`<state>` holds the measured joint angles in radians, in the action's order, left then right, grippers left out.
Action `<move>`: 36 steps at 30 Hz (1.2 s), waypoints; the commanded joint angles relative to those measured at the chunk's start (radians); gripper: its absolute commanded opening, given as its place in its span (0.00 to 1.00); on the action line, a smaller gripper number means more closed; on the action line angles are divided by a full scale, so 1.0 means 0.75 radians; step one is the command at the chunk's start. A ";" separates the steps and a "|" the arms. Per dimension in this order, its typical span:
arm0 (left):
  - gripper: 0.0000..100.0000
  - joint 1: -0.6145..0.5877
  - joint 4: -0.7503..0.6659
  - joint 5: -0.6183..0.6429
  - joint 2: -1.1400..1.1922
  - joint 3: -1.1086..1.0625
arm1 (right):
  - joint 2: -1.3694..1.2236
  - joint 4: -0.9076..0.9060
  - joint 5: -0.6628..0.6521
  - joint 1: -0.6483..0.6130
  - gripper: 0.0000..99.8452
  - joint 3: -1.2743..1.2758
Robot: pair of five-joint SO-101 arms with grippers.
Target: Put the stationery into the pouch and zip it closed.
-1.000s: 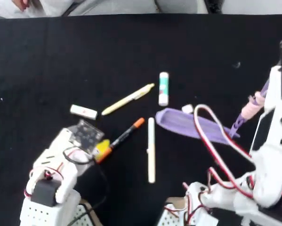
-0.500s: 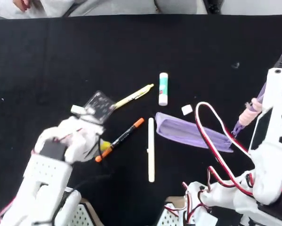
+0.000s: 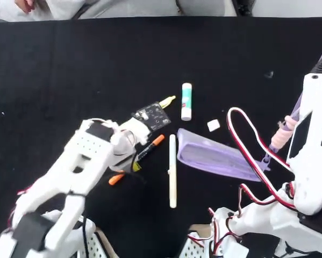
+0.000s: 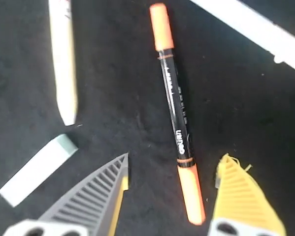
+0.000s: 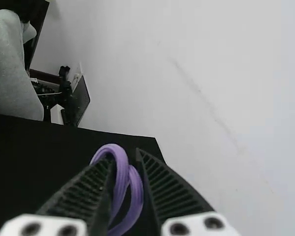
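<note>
Jaws clamped on the purple strap (image 5: 113, 148), the right gripper (image 5: 123, 158) is kept by the table's (image 3: 53, 64) right edge, the one pouch (image 3: 214, 156) trailing towards the middle. The left gripper (image 4: 174, 160), jaws apart, has been turned and lowered over the one orange marker (image 4: 174, 105). Also counted: one white pen (image 3: 173, 177), one yellow pen (image 4: 63, 59), one glue stick (image 3: 186, 101), one eraser block (image 4: 36, 169), one small eraser (image 3: 213, 125).

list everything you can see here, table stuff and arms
pouch: 1, purple, table right of centre
strap: 1, purple, pouch to right gripper
marker: 1, black with orange ends, under left gripper
pen: 1, white, left of pouch
glue stick: 1, white and green, beyond pouch
highlighter: 1, yellow, left of glue stick
small block: 1, white, near glue stick
long block: 1, white, near left gripper
table: 1, black
left gripper: open
right gripper: shut on strap
</note>
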<state>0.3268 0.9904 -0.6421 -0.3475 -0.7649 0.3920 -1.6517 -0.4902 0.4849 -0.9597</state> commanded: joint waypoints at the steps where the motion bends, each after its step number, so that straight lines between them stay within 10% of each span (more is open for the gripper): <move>1: 0.28 0.050 -0.113 -0.008 0.180 0.073 | -0.021 0.037 0.004 0.020 0.01 0.003; 24: 0.03 0.044 -0.221 0.000 0.333 0.085 | -0.024 0.037 0.004 0.018 0.01 0.005; 36: 0.03 -0.099 -0.061 0.153 -0.323 0.083 | -0.021 0.039 0.002 0.018 0.01 0.105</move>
<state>0.3268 0.9429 -0.6252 -0.3659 -0.7434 0.3920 -1.6517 -0.4902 0.4849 -0.9045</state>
